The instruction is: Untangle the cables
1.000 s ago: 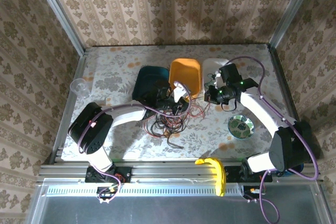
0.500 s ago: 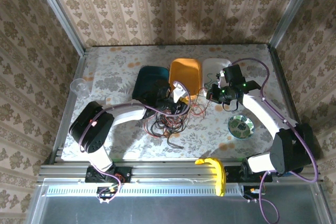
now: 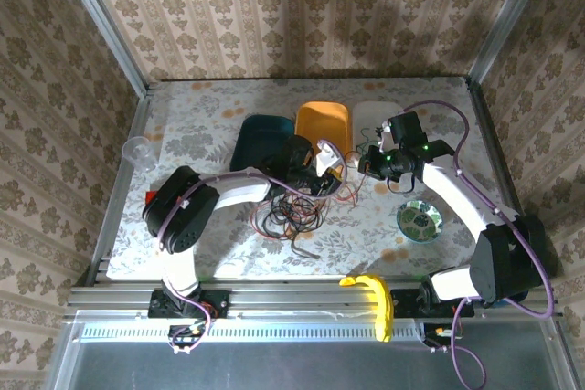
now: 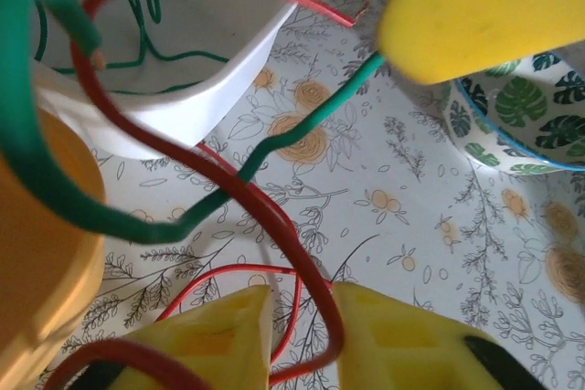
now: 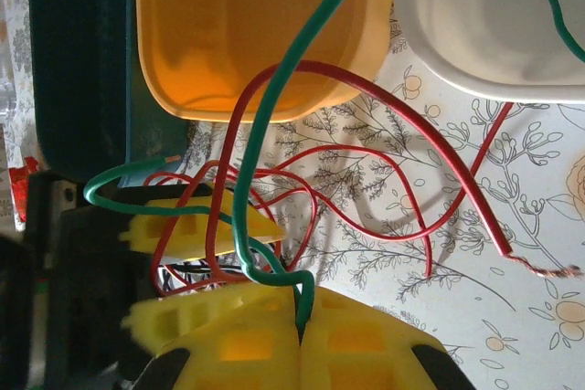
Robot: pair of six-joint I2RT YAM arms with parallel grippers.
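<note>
The cables (image 3: 291, 212) were heaped at the middle of the table (image 3: 192, 116), just in front of the orange tray (image 3: 322, 125). A green cable (image 5: 265, 98) was pinched by the right gripper (image 5: 300, 317) (seemingly to be drawn free), while a red cable (image 4: 283, 235) was straddled by the narrowly parted left gripper (image 4: 297, 294).

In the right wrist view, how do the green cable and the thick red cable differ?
The green cable is pinched in the shut right gripper; the red cable runs free of it. The red cable ends frayed above the table; the green cable rises off it. Both cross the orange bin.
</note>
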